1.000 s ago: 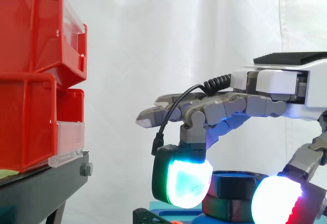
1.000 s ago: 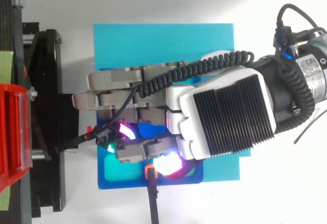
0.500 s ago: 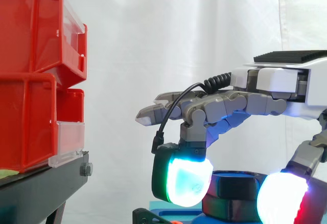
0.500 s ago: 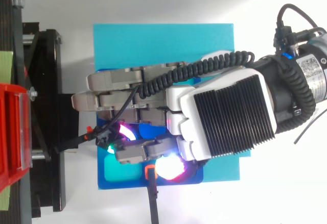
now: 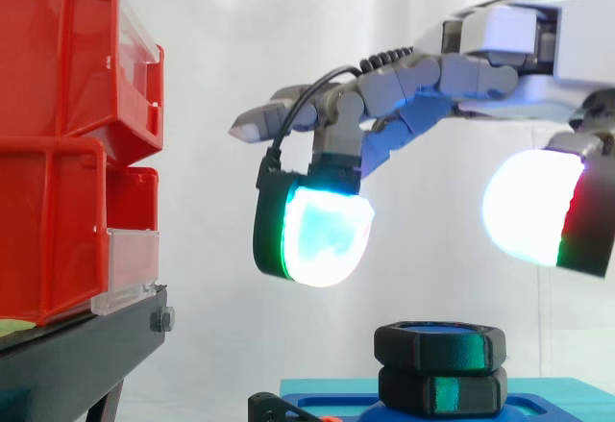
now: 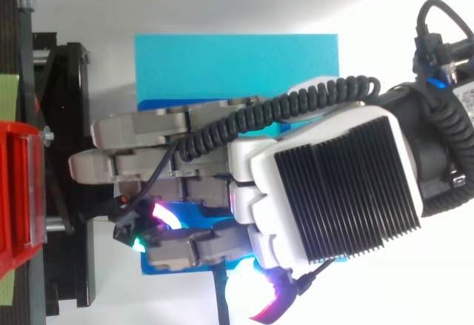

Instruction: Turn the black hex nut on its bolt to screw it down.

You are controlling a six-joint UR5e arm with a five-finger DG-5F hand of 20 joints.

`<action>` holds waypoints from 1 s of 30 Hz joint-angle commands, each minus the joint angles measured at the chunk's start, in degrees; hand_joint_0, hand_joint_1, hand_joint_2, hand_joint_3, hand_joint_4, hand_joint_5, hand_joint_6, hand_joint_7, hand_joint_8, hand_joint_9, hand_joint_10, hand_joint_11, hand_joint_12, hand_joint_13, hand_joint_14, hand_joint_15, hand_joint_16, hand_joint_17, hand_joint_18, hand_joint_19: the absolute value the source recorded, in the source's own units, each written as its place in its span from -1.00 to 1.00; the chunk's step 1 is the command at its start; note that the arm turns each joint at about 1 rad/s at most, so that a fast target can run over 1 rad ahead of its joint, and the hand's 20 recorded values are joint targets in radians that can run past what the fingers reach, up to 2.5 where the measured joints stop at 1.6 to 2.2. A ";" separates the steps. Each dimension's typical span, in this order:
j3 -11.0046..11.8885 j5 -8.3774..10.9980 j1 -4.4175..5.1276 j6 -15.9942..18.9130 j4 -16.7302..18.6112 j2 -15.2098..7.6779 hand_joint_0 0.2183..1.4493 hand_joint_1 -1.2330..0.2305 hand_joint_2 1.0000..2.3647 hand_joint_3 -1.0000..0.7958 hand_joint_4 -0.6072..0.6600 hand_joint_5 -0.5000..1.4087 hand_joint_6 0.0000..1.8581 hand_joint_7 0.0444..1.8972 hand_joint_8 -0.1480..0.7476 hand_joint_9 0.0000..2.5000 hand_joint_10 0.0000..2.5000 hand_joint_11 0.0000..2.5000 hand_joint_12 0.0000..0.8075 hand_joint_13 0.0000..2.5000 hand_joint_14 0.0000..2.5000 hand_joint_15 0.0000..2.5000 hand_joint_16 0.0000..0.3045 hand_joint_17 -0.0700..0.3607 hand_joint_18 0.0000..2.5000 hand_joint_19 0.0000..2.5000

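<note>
The hand (image 5: pixel 461 74) hangs up in the air, palm down, fingers spread and relaxed, gripping nothing. There is clear daylight between it and the work. Down at the bottom sits the black hex nut (image 5: pixel 439 345), flat and level. It lies on top of a second black hex piece (image 5: pixel 442 389), and whether that is another nut or part of the fixture I can't tell. The blue disc in the nut's middle looks to me like the end of the bolt (image 5: pixel 437 328), so the thread axis runs straight up and down. Both pieces stand on the blue block (image 5: pixel 322 389), which lies on the cyan plate (image 6: pixel 237 66).

Here's what matters: from the side, the nut sits directly beneath the gap between the two glowing pads. One fingertip pad (image 5: pixel 315 235) hangs above and toward the red bins (image 5: pixel 67 57), the other pad (image 5: pixel 533 206) above and toward the arm's side. Neither touches the nut; both are well clear of it. From above, the back of the hand (image 6: pixel 333 184) covers the near end of the blue block, fingers pointing toward the black stand (image 6: pixel 70 155).

So, to my eye, the nut is free and the hand is between grips. A straight drop would put one pad on each side of the hex. Any sideways drift and a pad lands on the nut's top face instead of a flat.
</note>
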 commanded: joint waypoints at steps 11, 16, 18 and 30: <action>2.32 0.04 -0.63 -0.33 -16.98 2.56 -0.67 0.32 -1.00 -0.44 0.22 -0.58 -0.46 -0.02 -0.20 -0.47 -1.00 -0.92 -0.13 -0.86 -1.00 -1.00 -0.73 -0.25 -1.00 -0.95; 2.40 0.40 -0.89 -0.33 -20.58 5.11 -0.67 0.31 -1.00 -0.44 0.23 -0.58 -0.46 -0.02 -0.20 -0.47 -1.00 -0.92 -0.13 -0.86 -1.00 -1.00 -0.73 -0.25 -1.00 -0.95; 2.32 0.40 -1.07 -0.24 -21.46 5.55 -0.66 0.31 -1.00 -0.44 0.23 -0.58 -0.46 -0.02 -0.20 -0.47 -1.00 -0.92 -0.13 -0.86 -1.00 -1.00 -0.73 -0.25 -1.00 -0.94; 0.73 0.31 -2.21 2.14 -29.72 9.59 -0.66 0.29 -1.00 -0.44 0.22 -0.58 -0.46 -0.02 -0.21 -0.47 -1.00 -0.92 -0.14 -0.86 -1.00 -1.00 -0.73 -0.25 -1.00 -0.96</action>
